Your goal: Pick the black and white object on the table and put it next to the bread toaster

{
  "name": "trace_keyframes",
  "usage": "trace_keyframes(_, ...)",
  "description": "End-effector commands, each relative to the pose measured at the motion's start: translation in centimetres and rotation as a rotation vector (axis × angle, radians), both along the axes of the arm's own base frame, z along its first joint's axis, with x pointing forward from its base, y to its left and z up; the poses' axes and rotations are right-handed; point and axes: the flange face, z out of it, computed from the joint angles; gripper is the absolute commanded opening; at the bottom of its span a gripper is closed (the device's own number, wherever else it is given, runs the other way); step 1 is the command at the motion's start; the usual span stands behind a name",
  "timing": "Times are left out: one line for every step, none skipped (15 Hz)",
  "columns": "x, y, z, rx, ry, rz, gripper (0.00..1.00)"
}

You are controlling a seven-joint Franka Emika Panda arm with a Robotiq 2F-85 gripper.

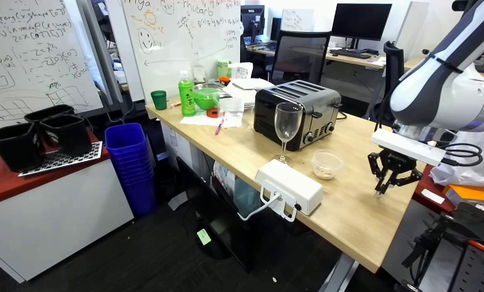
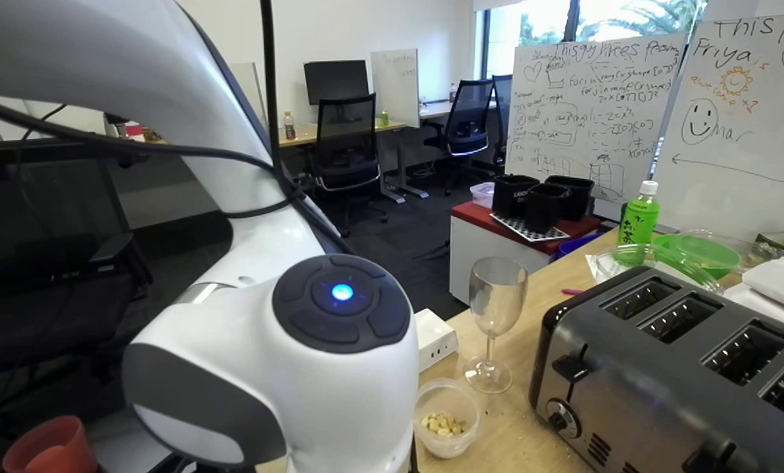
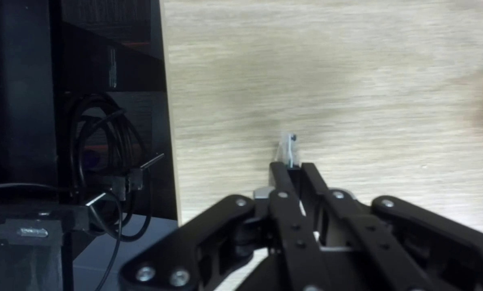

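Note:
My gripper [image 1: 382, 189] is low over the near right end of the light wood table [image 1: 355, 219]. In the wrist view the fingertips [image 3: 293, 166] are close together on a small narrow thing. Its clear and whitish end with a black dot, the black and white object [image 3: 290, 150], sticks out past the tips. In an exterior view the small object [image 1: 377, 195] shows just below the fingers; I cannot tell whether it touches the table. The chrome and black bread toaster [image 1: 321, 101] stands farther along the table; it also shows in an exterior view [image 2: 641, 394], where the arm hides the gripper.
A wine glass [image 1: 287, 121] stands close beside the toaster. A clear cup with pale pieces [image 1: 326, 164] stands between toaster and gripper. A white power box [image 1: 288, 184] sits on the table edge. A green bottle [image 1: 186, 95] and bowls stand beyond the toaster.

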Motion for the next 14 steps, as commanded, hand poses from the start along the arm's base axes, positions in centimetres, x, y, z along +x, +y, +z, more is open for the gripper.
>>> trace_keyframes(0.3, 0.4, 1.6, -0.051, -0.049, 0.059, 0.03)
trace_keyframes(1.3, 0.4, 1.8, -0.084, -0.062, 0.091, 0.03)
trace_keyframes(1.9, 0.6, 2.6, -0.110, -0.084, 0.120, 0.03)
trace_keyframes(1.8, 0.8, 3.6, -0.130, -0.109, 0.142, 0.03)
trace_keyframes(2.2, 1.0, 4.6, -0.151, -0.131, 0.161, 0.03)
trace_keyframes(3.6, 0.8, 6.0, -0.173, -0.159, 0.178, 0.03)
trace_keyframes(3.3, 1.1, 7.6, -0.191, -0.198, 0.193, 0.03)
trace_keyframes(2.3, 1.6, 9.2, -0.209, -0.248, 0.211, 0.03)
trace_keyframes(5.1, 1.0, 11.8, -0.252, -0.298, 0.238, 0.03)
trace_keyframes(5.1, 1.3, 14.1, -0.283, -0.349, 0.262, 0.03)
trace_keyframes(3.6, 2.3, 16.6, -0.318, -0.418, 0.300, 0.03)
trace_keyframes(3.3, 3.3, 18.9, -0.355, -0.473, 0.347, 0.03)
trace_keyframes(5.2, 4.4, 22.5, -0.383, -0.524, 0.387, 0.03)
trace_keyframes(4.7, 6.3, 25.3, -0.398, -0.588, 0.433, 0.03)
